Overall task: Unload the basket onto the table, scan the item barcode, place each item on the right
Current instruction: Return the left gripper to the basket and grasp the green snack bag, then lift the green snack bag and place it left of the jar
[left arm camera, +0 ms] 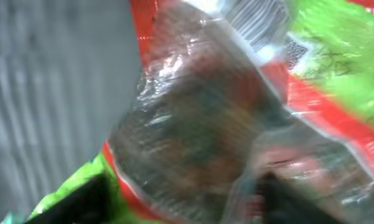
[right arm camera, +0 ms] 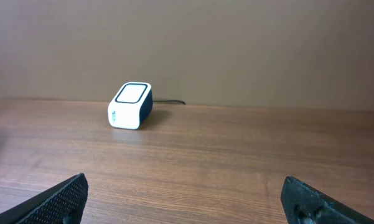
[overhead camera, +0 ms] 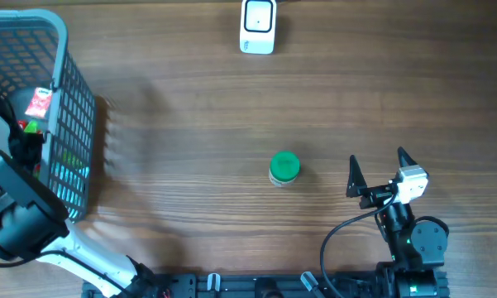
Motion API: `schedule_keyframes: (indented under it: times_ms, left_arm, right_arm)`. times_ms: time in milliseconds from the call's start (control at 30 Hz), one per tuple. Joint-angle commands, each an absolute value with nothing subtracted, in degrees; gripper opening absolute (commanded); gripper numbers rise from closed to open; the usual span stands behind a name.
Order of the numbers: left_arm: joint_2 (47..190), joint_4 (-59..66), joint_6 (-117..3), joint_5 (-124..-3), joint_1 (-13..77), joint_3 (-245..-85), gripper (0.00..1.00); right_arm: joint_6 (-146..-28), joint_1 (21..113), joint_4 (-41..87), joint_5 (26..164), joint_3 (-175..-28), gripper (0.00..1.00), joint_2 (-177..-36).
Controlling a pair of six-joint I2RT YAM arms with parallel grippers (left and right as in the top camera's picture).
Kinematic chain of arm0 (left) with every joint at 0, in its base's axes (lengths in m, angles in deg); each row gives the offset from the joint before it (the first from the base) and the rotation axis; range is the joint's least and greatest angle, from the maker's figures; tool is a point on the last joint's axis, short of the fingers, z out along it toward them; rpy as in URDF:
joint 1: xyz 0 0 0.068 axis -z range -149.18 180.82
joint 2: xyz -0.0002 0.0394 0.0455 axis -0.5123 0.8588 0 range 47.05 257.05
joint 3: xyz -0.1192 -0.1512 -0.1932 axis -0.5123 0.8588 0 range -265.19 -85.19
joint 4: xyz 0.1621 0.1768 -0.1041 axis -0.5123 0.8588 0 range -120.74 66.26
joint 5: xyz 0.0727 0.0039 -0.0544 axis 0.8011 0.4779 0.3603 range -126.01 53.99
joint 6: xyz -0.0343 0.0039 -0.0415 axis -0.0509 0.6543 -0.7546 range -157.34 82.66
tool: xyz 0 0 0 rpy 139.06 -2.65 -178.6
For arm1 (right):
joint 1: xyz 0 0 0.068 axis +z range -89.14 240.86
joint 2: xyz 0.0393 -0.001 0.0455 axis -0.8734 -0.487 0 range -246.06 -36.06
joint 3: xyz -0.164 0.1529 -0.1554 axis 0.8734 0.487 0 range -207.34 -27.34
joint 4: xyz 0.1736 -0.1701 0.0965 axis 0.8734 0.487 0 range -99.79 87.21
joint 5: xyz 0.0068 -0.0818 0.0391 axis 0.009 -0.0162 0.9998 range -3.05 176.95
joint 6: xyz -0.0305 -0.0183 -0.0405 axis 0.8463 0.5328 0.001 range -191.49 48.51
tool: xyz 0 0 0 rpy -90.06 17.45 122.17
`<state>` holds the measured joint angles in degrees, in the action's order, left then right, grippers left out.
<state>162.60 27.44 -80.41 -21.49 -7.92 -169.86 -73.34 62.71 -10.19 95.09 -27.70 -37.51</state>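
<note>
Packet (left arm camera: 199,137) of snacks, crinkled clear film with green and red print, fills my left wrist view. It lies inside the basket (overhead camera: 74,108), and what look like barcode stripes (left arm camera: 252,22) show near its upper edge. My left gripper (left arm camera: 180,208) is deep in the basket, right against the packet, with the dark fingers (left arm camera: 74,205) showing at either side of the film. The close view is too blurred to tell whether they are apart or already clamped on it.

Outside the basket, well away across the bare table (overhead camera: 190,124), stands a small jar with a green lid (overhead camera: 284,168). About as far from the basket, at the table's back edge, sits the white scanner (overhead camera: 258,26) with its window facing up. My right gripper (overhead camera: 378,157) waits beyond the jar, farthest from the basket, jaws wide apart and holding nothing, its camera looking toward the scanner.

By my reading the step in hand is the pick: getting hold of the packet before any scanning can begin. The next move calls for a firm pinch on the slippery film. After that comes a clean lift over the basket wall, then a carry to the scanner with the stripes turned toward its window.
</note>
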Motion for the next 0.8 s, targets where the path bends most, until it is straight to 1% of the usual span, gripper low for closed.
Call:
schedule_keyframes:
  times_ms: [0, 200, 300, 600, 767]
  left_arm:
    - [165.0, 28.6, -79.6, -21.4, -8.2, -165.8, 0.04]
    - [164.7, 30.0, -79.7, -21.4, -8.3, -166.0, 0.04]
    - [163.6, 32.7, -79.8, -21.9, -8.3, -168.5, 0.04]
    - [154.6, 48.8, -79.8, -22.8, -8.3, -192.2, 0.04]
    - [146.2, 49.4, -80.8, -26.6, -8.3, -196.7, 0.04]
  right_arm:
    - [-74.1, 63.0, -10.4, 95.8, -27.6, 1.0, -37.7]
    - [-74.1, 63.0, -10.4, 95.8, -27.6, 1.0, -37.7]
    - [-74.1, 63.0, -10.4, 95.8, -27.6, 1.0, -37.7]
    - [-74.1, 63.0, -10.4, 95.8, -27.6, 1.0, -37.7]
    - [-74.1, 63.0, -10.4, 95.8, -27.6, 1.0, -37.7]
